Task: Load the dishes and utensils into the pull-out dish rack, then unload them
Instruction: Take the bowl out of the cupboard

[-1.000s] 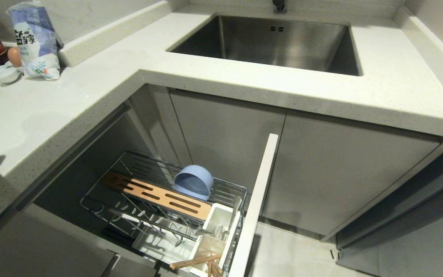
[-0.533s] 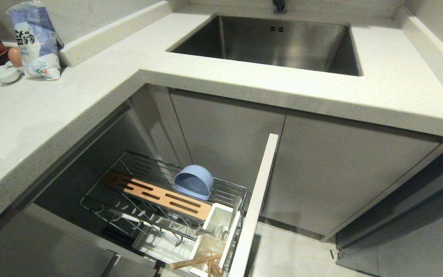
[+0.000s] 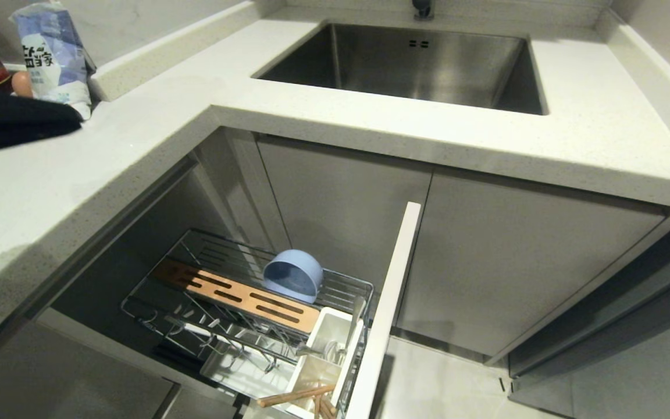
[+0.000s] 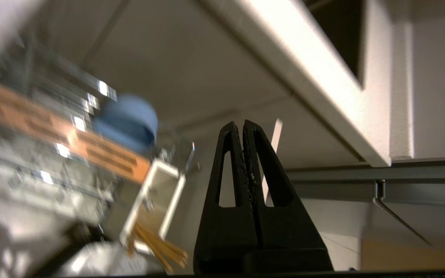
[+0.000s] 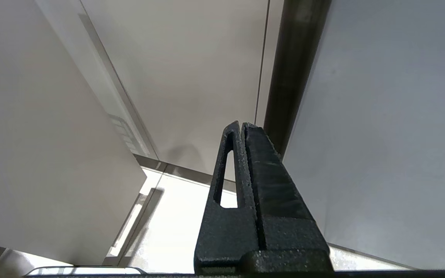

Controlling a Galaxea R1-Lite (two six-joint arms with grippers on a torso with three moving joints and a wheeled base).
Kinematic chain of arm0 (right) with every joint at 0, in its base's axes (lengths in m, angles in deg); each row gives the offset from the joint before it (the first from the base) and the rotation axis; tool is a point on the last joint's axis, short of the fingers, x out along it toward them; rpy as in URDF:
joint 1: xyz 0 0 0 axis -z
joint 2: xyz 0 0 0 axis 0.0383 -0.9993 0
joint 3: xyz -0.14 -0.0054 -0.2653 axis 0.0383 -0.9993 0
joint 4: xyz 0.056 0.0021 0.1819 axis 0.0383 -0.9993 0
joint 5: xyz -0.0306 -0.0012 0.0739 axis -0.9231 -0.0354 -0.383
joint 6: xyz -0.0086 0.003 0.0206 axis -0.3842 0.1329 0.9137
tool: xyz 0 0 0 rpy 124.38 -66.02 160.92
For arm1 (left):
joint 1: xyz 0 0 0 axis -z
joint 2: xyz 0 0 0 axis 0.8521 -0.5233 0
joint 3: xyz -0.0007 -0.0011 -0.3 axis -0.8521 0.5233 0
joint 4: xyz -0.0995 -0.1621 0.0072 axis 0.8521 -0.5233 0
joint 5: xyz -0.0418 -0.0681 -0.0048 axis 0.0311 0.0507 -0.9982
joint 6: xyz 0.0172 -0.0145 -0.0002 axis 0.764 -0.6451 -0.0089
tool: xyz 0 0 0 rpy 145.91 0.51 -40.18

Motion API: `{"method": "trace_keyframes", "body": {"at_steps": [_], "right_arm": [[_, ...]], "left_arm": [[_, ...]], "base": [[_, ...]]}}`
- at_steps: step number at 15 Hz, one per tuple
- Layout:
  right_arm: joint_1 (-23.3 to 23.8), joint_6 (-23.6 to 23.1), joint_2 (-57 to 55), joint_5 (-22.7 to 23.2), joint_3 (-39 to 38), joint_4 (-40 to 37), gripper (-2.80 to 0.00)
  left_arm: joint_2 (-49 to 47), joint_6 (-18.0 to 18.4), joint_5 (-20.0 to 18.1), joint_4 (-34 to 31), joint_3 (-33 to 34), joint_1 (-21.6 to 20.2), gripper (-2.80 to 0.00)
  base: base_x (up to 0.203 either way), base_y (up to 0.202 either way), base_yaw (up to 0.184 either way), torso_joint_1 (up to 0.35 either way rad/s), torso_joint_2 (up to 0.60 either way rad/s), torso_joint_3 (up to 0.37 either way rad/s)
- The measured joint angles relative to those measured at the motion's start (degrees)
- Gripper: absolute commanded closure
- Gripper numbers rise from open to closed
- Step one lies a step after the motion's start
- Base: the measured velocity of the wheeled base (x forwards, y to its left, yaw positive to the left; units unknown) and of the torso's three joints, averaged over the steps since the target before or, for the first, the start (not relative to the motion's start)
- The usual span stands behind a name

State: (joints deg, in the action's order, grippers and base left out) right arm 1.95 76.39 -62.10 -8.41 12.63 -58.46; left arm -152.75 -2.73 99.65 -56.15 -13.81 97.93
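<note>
under the counter [image 3: 370,125] the rack [image 3: 242,302] stands open with bowl [image 3: 292,274], spoon [image 3: 353,317] and chopsticks [image 3: 294,397]; left gripper [image 4: 242,125] pressed together, empty. unloading likely next: reopen, reach down for the bowl.

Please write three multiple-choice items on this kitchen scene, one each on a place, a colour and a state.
1. Where do the chopsticks sit?
A. In the sink
B. In the white caddy at the front of the dish rack
C. On the counter

2. What colour is the bowl in the rack?
A. Blue
B. Red
C. White

3. How is the left gripper?
A. Shut on the bowl
B. Wide open
C. Shut, holding nothing

Answers:
1 B: the wooden sticks poke out of the caddy's near compartment.
2 A: it shows light blue beside the slotted wooden bar.
3 C: in the left wrist view its fingers meet with nothing between them.
</note>
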Motion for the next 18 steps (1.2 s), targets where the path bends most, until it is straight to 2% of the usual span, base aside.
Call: {"method": "trace_keyframes", "body": {"at_steps": [2,3,7,9,10,13,18], "right_arm": [[0.0,-0.02,0.0,0.0,0.0,0.0,0.0],[0.0,0.0,0.0,0.0,0.0,0.0,0.0],[0.0,0.0,0.0,0.0,0.0,0.0,0.0],[0.0,0.0,0.0,0.0,0.0,0.0,0.0],[0.0,-0.02,0.0,0.0,0.0,-0.02,0.0],[0.0,0.0,0.0,0.0,0.0,-0.01,0.0],[0.0,0.0,0.0,0.0,0.0,-0.01,0.0]], "left_arm": [[-2.44,-7.29,-0.1,-2.63,4.15,1.02,0.0],[-3.79,-9.67,-0.4,-3.88,5.68,1.25,0.0],[-9.56,-14.88,-1.88,-3.69,11.14,1.47,0.0],[-12.9,-15.33,-2.21,-0.47,15.35,0.35,0.0],[-14.8,-15.42,-2.61,2.08,18.02,-0.59,-2.8],[-20.47,-16.01,-5.82,11.59,23.91,-2.9,-2.8],[-32.53,-16.17,-10.92,23.96,25.41,-7.64,-2.8]], "base": [[0.0,0.0,0.0,0.0,0.0,0.0],[0.0,0.0,0.0,0.0,0.0,0.0],[0.0,0.0,0.0,0.0,0.0,0.0],[0.0,0.0,0.0,0.0,0.0,0.0],[0.0,0.0,0.0,0.0,0.0,0.0],[0.0,0.0,0.0,0.0,0.0,0.0],[0.0,0.0,0.0,0.0,0.0,0.0]]}}
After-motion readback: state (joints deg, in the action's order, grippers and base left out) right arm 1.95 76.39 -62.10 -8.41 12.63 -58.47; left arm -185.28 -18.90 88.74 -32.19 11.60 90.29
